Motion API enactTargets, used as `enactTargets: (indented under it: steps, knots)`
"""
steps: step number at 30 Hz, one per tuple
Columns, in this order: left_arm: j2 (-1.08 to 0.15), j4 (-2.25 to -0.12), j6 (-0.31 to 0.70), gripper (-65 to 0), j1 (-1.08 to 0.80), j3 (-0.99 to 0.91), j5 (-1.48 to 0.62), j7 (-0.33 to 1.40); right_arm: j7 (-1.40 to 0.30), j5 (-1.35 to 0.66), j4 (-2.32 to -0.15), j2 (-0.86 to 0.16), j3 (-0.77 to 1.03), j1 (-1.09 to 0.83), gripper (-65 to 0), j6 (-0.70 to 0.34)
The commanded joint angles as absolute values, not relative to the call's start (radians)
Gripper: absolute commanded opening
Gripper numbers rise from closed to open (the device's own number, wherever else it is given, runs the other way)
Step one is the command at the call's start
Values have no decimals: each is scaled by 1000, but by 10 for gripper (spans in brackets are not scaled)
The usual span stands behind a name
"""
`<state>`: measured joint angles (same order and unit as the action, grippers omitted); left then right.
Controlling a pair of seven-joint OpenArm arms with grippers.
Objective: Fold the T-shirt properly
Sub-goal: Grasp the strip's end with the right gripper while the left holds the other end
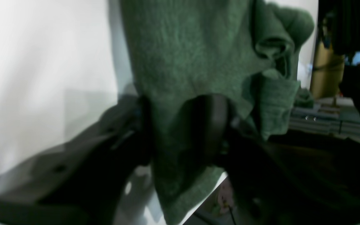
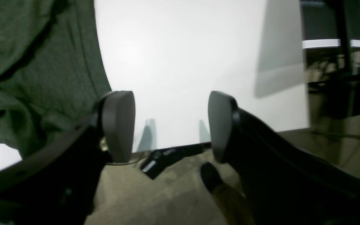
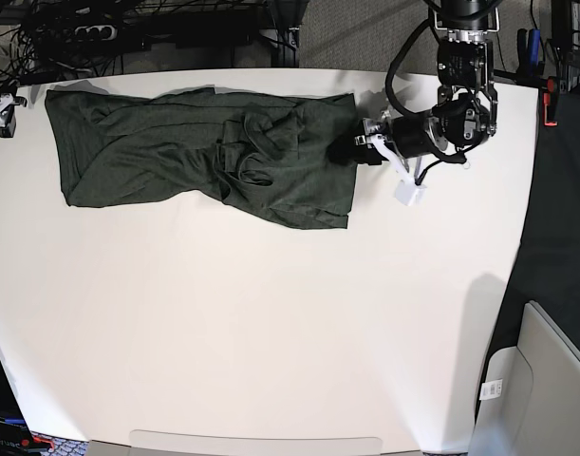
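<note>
base view: table [image 3: 271, 313], white, bearing one shirt [image 3: 204, 157], dark green, rumpled, laid along the far edge; long axis runs left to right across the view, one end near the table's left corner, the other at the left gripper [image 3: 351, 150]. left arm reaches in low from the view's right, tilted about halfway between straight down and flat. left wrist view: jaws closing on a fold of shirt [image 1: 183, 78], still part open. right wrist view: right gripper [image 2: 171, 125] with jaws apart, nothing between them, over the table edge; shirt [image 2: 27, 72] just beside it.
</note>
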<state>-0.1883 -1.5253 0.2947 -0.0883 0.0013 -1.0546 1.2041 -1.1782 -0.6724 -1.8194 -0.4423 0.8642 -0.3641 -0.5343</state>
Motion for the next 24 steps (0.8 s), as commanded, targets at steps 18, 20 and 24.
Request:
enactTargets:
  steps: [18, 20, 24]
  knots:
    - [-186, -1534, 292, -603, -87, -1, -1055, 1222, -1167, -676, -1635, -432, 664, -171, -267, -533]
    - [-185, -1534, 292, -603, -87, -1, -1055, 1222, -1167, -676, -1589, -430, 641, -157, -267, -533]
    - [-183, -1534, 292, -603, -87, -1, -1055, 1222, -1164, -676, -1555, -418, 638, -150, -267, -533]
